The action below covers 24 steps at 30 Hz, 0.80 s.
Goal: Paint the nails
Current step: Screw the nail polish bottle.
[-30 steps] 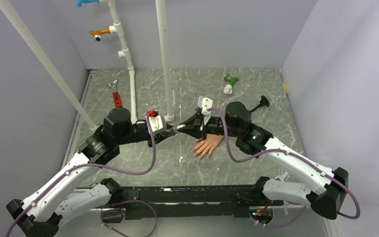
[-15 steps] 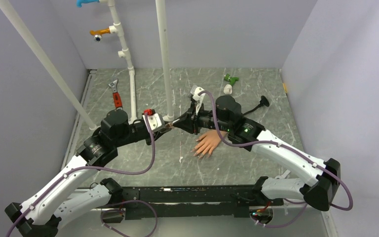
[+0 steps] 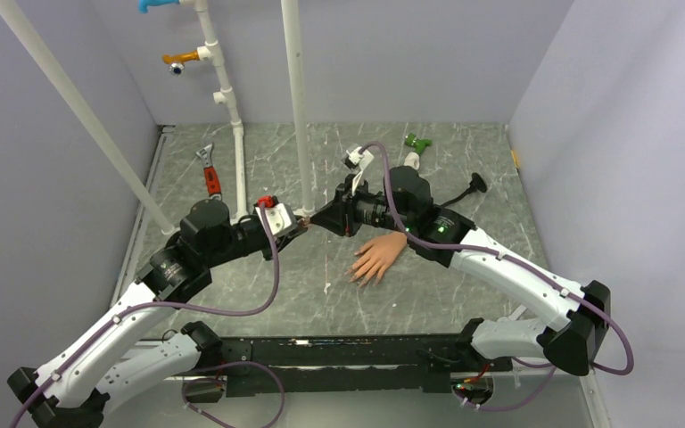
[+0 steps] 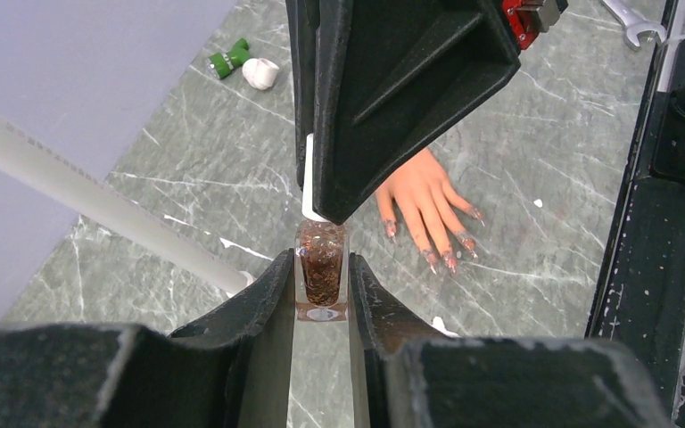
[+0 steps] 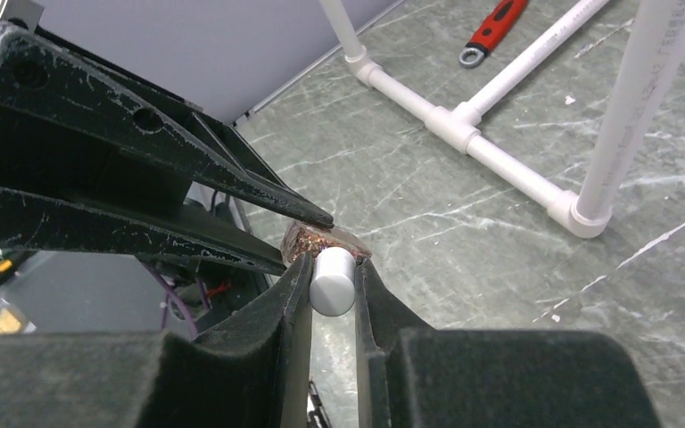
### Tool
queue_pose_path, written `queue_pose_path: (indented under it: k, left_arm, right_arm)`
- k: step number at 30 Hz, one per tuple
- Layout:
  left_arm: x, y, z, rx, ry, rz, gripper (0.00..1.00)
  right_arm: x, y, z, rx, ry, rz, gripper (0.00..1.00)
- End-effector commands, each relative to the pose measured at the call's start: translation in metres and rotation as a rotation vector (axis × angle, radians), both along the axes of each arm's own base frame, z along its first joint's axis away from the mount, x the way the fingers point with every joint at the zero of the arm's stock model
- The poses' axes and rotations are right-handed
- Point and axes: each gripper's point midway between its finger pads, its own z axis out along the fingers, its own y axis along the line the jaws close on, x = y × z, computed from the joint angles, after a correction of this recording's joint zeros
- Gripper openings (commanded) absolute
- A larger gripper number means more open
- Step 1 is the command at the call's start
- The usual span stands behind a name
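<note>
1. Top view: left gripper [image 3: 300, 218] and right gripper [image 3: 323, 218] meet tip to tip, mid-table, just beside the base of the PVC pipe frame [image 3: 299, 116]. The jaw state is too small to read here. The mannequin hand [image 3: 380, 255] lies flat on the table [image 3: 464, 152], near the meeting point on its near-right side and below the right wrist. Its fingers point toward the arm bases. The nails [image 3: 358, 278] are at the fingertips and apart from both grippers. A red-handled wrench [image 3: 209, 175] lies well off to the left.
2. Left wrist view: the left jaws are pinching a nail polish bottle [image 4: 321, 272] with brown glitter contents, one finger on each flat side. The right gripper [image 4: 321, 212] comes in from above, its tips right at the bottle neck. The white cap [image 4: 309, 178] shows only as a sliver along its edge. The mannequin hand [image 4: 424, 192] is beyond the jaws to the right, its palm partly hidden behind the right gripper. The nails [image 4: 451, 261] look light pink and glittery.
3. Right wrist view: the right jaws are clamped on the white cap [image 5: 332, 282], which sits between the fingertips. The nail polish bottle [image 5: 317, 239] is just past the cap and touching it, held between the left gripper [image 5: 303, 239] fingers, which enter from the left. The PVC pipe frame [image 5: 491, 152] is beyond the jaws to the right. The mannequin hand is out of this view.
</note>
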Motion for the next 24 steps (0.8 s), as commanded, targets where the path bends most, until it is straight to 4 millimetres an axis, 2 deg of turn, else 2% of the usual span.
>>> queue_pose_path:
  k: [1,5,6,9,10,12,19,24]
  left_arm:
    - [0.004,0.003,0.035,-0.083,-0.109,0.031,0.00]
    - [0.006,0.005,0.037,-0.090,-0.114,0.044,0.00]
    - [0.006,0.005,0.037,-0.093,-0.114,0.047,0.00]
    - [0.006,0.006,0.039,-0.098,-0.117,0.057,0.00]
    - [0.006,0.007,0.039,-0.100,-0.118,0.056,0.00]
    - [0.005,0.007,0.041,-0.106,-0.123,0.057,0.00]
    - [0.000,0.007,0.045,-0.130,-0.126,0.039,0.00]
    - [0.002,0.006,0.045,-0.136,-0.117,0.049,0.00]
  right_arm:
    - [0.009,-0.006,0.016,0.028,0.068,-0.090,0.00]
    - [0.009,-0.008,0.017,0.032,0.117,-0.125,0.01]
    - [0.009,-0.009,0.017,0.034,0.121,-0.127,0.09]
    - [0.008,-0.011,0.021,0.044,0.119,-0.128,0.52]
    - [0.007,-0.012,0.024,0.049,0.112,-0.131,0.61]
    - [0.008,-0.015,0.031,0.060,0.082,-0.138,0.72]
    - [0.012,-0.015,0.043,0.072,0.040,-0.136,0.82]
    - [-0.009,-0.012,0.069,0.140,-0.065,-0.002,0.88]
